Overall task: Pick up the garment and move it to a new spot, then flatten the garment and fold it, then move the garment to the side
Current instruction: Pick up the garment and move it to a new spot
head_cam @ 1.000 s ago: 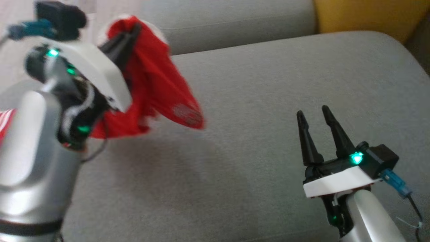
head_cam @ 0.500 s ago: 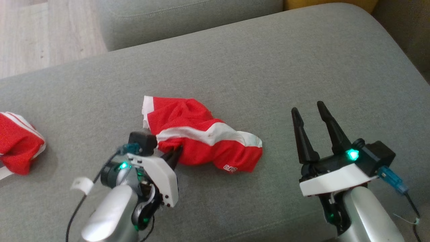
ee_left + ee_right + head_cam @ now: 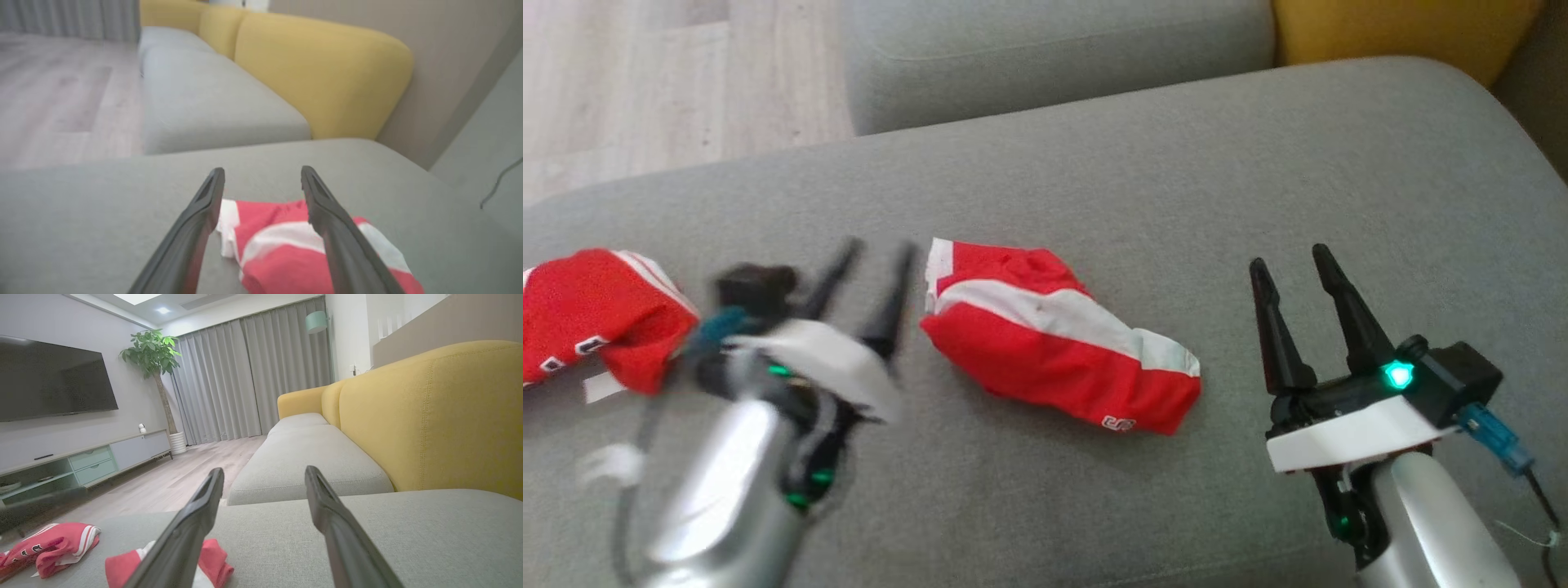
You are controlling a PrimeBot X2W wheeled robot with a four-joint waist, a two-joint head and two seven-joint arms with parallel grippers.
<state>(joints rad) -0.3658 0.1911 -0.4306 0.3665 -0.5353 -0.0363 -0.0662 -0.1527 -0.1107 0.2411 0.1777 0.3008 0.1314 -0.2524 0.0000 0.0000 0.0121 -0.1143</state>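
Observation:
The garment (image 3: 596,302), a red jersey with striped trim and black white-outlined characters, lies bunched at the cushion's far left, a small white label (image 3: 603,388) beside it. In the right wrist view the garment (image 3: 53,543) shows at lower left. A separate crumpled red cloth (image 3: 1054,343) with a white band and small logo lies mid-cushion. My left gripper (image 3: 880,245), blurred, is open between the two, just left of the cloth. In its own view the left gripper (image 3: 262,171) stands open above the cloth (image 3: 278,245). My right gripper (image 3: 1287,257) is open and holds nothing, right of the cloth.
Everything lies on a broad grey sofa cushion (image 3: 1176,163). A second grey seat (image 3: 1054,57) and a yellow backrest (image 3: 1405,33) lie beyond it. Wood floor (image 3: 645,82) is at the upper left. A TV and a low cabinet (image 3: 81,461) stand across the room.
My left gripper held the red cloth up, set it on the cushion, then opened and drew back to the left. The head camera shifted. The right gripper stayed put.

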